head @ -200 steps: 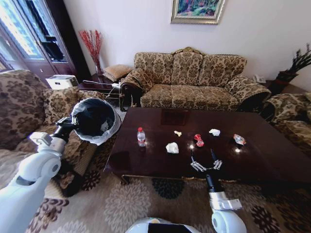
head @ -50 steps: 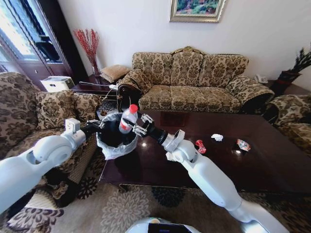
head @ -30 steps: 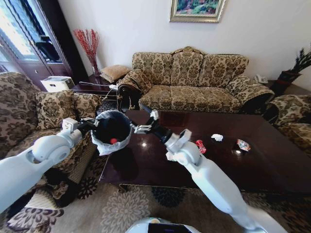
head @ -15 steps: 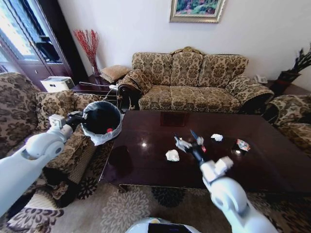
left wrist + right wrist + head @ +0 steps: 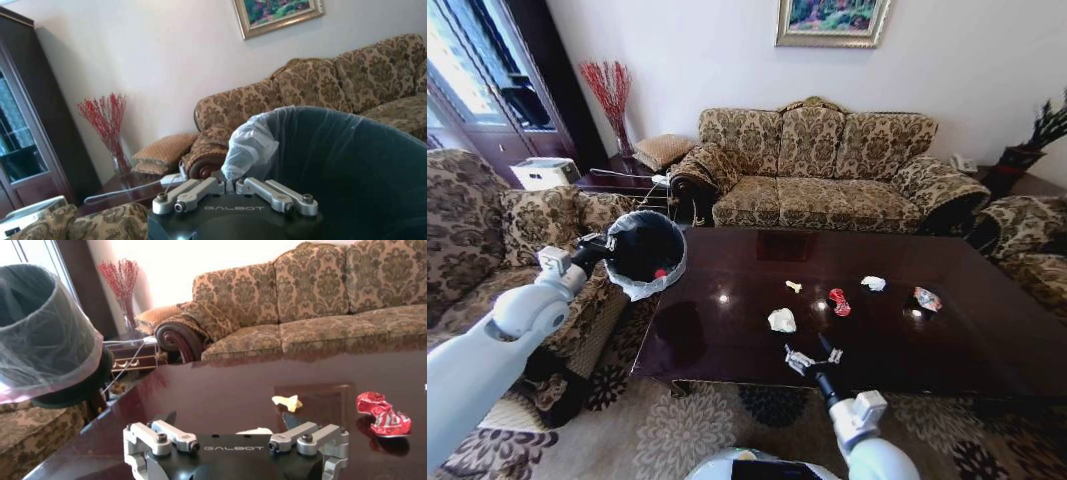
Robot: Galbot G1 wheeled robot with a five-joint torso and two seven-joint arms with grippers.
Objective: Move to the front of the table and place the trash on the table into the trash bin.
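A three-seat sofa in brown floral damask with a carved wooden crest stood against a plain pale wall. A gilt-framed landscape painting hung above it. At the room's left stood a tall dark cabinet with glass doors, bright with daylight. Beside it a vase of red branches rose behind a small side table, near a tan cushion. Matching armchairs flanked both sides. A patterned floral carpet covered the floor.

Trash bin cut by picture edge; white wad half-hidden.
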